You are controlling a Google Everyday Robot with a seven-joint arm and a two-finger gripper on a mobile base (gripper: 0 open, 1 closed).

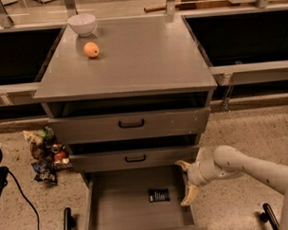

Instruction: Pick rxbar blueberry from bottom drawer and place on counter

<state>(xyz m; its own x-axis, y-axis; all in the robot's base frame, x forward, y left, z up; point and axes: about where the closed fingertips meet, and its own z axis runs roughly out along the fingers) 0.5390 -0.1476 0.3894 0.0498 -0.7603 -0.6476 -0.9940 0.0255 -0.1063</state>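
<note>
The bottom drawer lies open from above, with free floor left of the rxbar blueberry. The end effector, fingers spread, hangs over the drawer's right wall. The middle drawer front stands above the drawer's back edge.

The tool, cream-fingered on a white arm, hangs at the right wall of the grey bottom drawer. Just left of it, the rxbar blueberry is black with white print. Beyond it, the glossy grey counter bears an orange fruit and white bowl.
</note>
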